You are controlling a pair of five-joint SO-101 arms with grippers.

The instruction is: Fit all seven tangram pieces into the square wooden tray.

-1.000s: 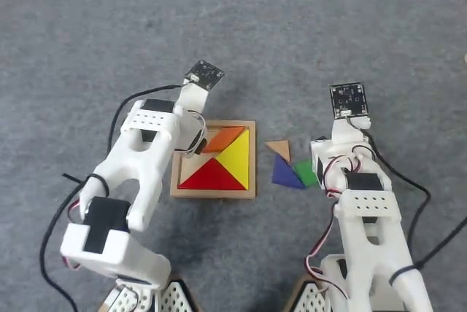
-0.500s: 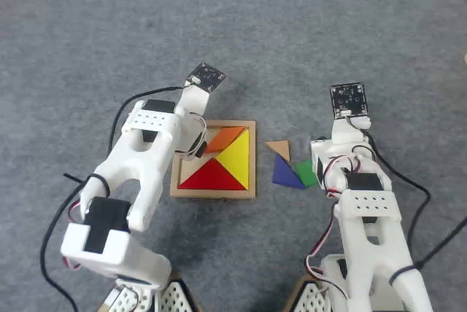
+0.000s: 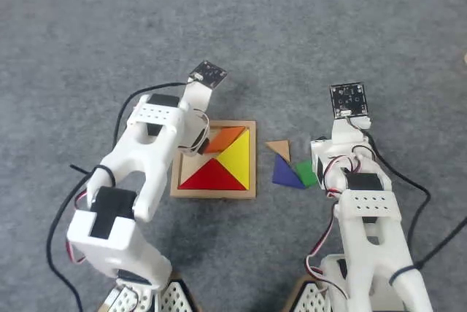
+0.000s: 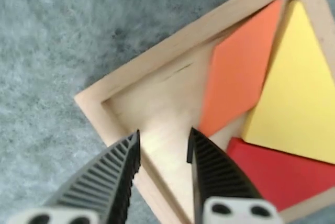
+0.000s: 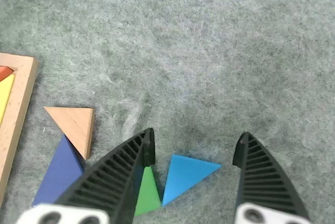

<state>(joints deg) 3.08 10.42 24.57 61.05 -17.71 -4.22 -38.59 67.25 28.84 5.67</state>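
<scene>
The square wooden tray (image 3: 213,192) holds an orange parallelogram (image 3: 225,138), a yellow triangle (image 3: 236,155) and a red triangle (image 3: 211,176). My left gripper (image 4: 163,139) hangs open just above the tray's bare floor (image 4: 157,114), beside the orange parallelogram (image 4: 238,72), holding nothing. To the right of the tray lie a tan triangle (image 3: 279,149), a dark blue triangle (image 3: 286,173) and a green piece (image 3: 307,173). My right gripper (image 5: 196,143) is open above a light blue triangle (image 5: 186,174) and the green piece (image 5: 146,195).
Everything rests on grey carpet (image 3: 306,57). The left arm (image 3: 153,144) covers the tray's left edge from above. The right arm (image 3: 357,181) stands right of the loose pieces. Carpet behind and in front of the tray is open.
The left arm has shifted slightly back and right over the tray's left corner. The right arm and all pieces have stayed put.
</scene>
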